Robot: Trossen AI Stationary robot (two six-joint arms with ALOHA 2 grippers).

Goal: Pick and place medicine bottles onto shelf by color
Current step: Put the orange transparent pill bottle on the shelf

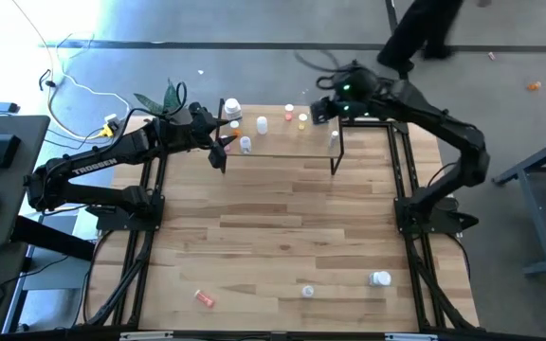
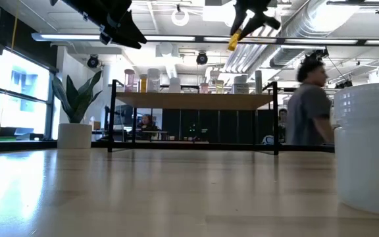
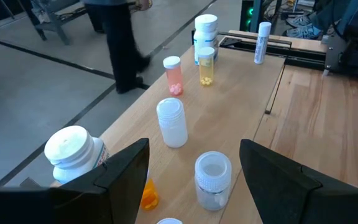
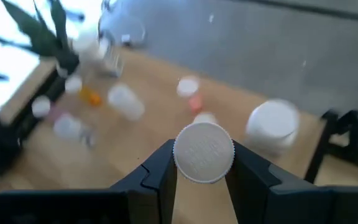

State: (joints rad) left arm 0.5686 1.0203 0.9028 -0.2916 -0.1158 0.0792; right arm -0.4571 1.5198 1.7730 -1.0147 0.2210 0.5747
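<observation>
The bottle (image 4: 203, 152) in play sits pinched between the right gripper (image 4: 202, 163)'s two fingers, jaws narrowed onto it, white cap facing the wrist camera, so its long axis runs away from the lens and the body behind the cap is hidden. In the low view it shows as a yellow-orange bottle (image 2: 233, 41) hanging tilted above the shelf (image 2: 193, 101). From above, the right gripper (image 1: 322, 107) sits at the shelf's 2 o'clock corner, the bottle too small to make out there. On the shelf (image 1: 282, 133) several bottles stand upright; the right wrist view blurs them. The left gripper (image 3: 194, 171) hangs over the shelf's 9 o'clock end, jaws wide apart and empty, a clear vial (image 3: 212, 180) between them. Three more bottles (image 1: 380, 278) lie on the table (image 1: 273, 227) toward 6 o'clock.
</observation>
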